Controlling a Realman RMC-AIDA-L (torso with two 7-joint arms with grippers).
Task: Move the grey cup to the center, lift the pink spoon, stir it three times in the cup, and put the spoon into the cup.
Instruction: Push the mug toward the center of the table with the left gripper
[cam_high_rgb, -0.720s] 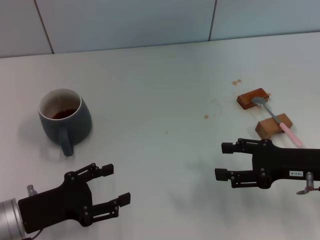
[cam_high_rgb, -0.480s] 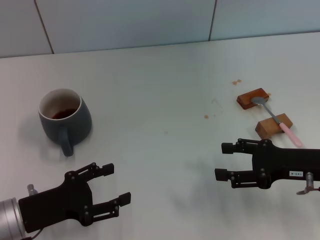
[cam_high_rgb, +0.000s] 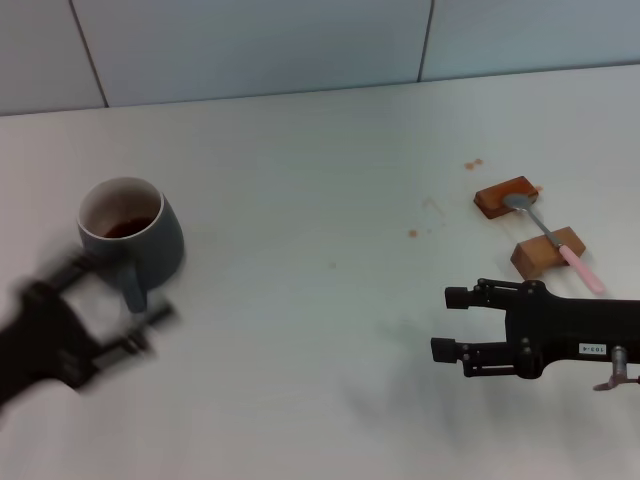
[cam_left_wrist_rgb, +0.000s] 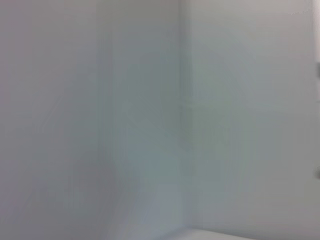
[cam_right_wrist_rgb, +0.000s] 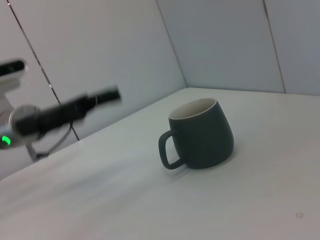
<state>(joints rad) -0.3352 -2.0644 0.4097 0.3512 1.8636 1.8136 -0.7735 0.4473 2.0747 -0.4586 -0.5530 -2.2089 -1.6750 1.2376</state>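
The grey cup stands upright at the table's left, handle toward me, with dark liquid at the bottom; it also shows in the right wrist view. My left gripper is blurred by motion, open, raised above the table, short of the cup. The pink spoon lies at the right across two brown wooden blocks, bowl on the far one, pink handle toward me. My right gripper is open and empty, low over the table, left of and nearer than the spoon.
Two brown wooden blocks hold the spoon up. Small brown stains mark the white table near them. A tiled wall runs along the back. The left wrist view shows only a blurred pale surface.
My left gripper has swung left and away from me, up from the near edge, still clear of the cup's handle. The right arm, cup and spoon have not moved.
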